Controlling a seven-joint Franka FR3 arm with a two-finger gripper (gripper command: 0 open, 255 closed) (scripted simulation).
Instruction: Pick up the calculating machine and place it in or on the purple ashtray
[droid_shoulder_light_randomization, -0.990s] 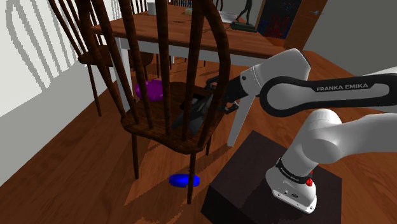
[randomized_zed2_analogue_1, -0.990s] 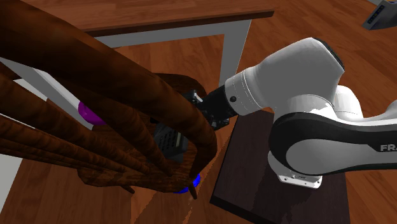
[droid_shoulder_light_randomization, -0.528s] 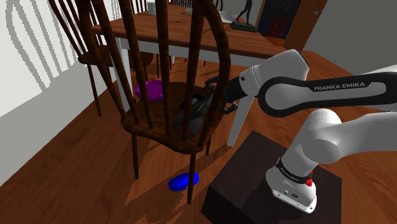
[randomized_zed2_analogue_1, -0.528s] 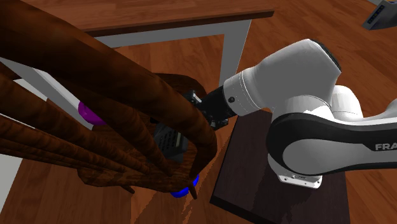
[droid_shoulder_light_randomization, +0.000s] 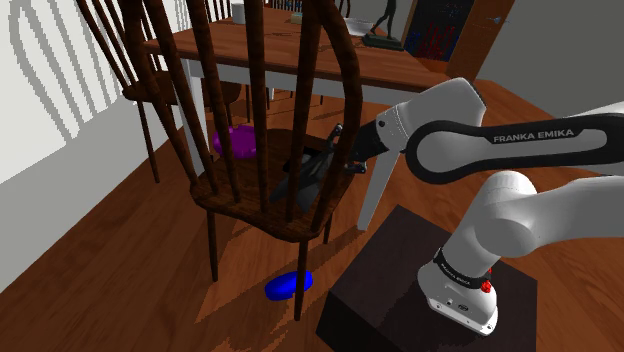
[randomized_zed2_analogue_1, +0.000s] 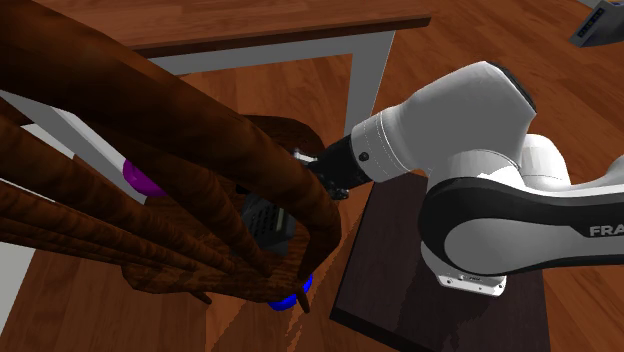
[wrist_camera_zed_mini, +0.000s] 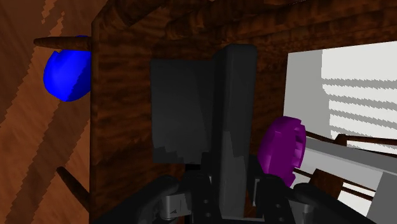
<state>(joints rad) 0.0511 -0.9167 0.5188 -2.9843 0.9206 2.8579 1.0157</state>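
A dark grey calculator (wrist_camera_zed_mini: 181, 108) lies on the wooden chair seat (wrist_camera_zed_mini: 121, 127), with a raised slab (wrist_camera_zed_mini: 234, 102) along one side. My black gripper (wrist_camera_zed_mini: 229, 186) is shut on that slab, a finger on each side. In the shoulder view the gripper (droid_shoulder_light_randomization: 325, 162) reaches in behind the chair's back spindles to the calculator (droid_shoulder_light_randomization: 298, 178). The purple ashtray (droid_shoulder_light_randomization: 238, 140) rests on the far side of the seat, beyond the calculator. It also shows as the purple ashtray (wrist_camera_zed_mini: 283, 151) just beside my fingers and the purple ashtray (randomized_zed2_analogue_1: 140, 180) behind the spindles.
The chair's dark spindles (droid_shoulder_light_randomization: 262, 100) and top rail (randomized_zed2_analogue_1: 200, 130) stand close around my hand. A blue object (droid_shoulder_light_randomization: 288, 284) lies on the wooden floor under the seat. A white-legged table (droid_shoulder_light_randomization: 300, 55) stands behind the chair. My dark stand (droid_shoulder_light_randomization: 400, 290) is at the lower right.
The fingers have closed from wide apart onto the calculator's raised slab. The arm, the calculator and the ashtray stay where they were.
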